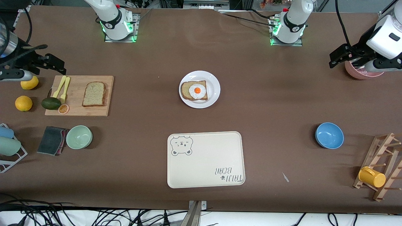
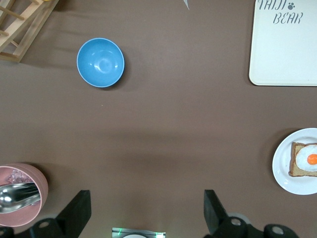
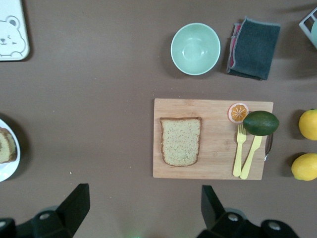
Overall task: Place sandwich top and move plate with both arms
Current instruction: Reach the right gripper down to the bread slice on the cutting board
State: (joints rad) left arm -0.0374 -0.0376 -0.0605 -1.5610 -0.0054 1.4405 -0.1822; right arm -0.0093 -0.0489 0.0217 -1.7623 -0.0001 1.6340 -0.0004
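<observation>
arms raised at table ends, left gripper (image 1: 339, 59) and right gripper (image 1: 55, 64) wide

plate (image 3: 6, 158) cut off, rack (image 1: 384, 166) cropped

Sandwich top (image 3: 181, 141) on cutting board (image 3: 213, 111)
</observation>
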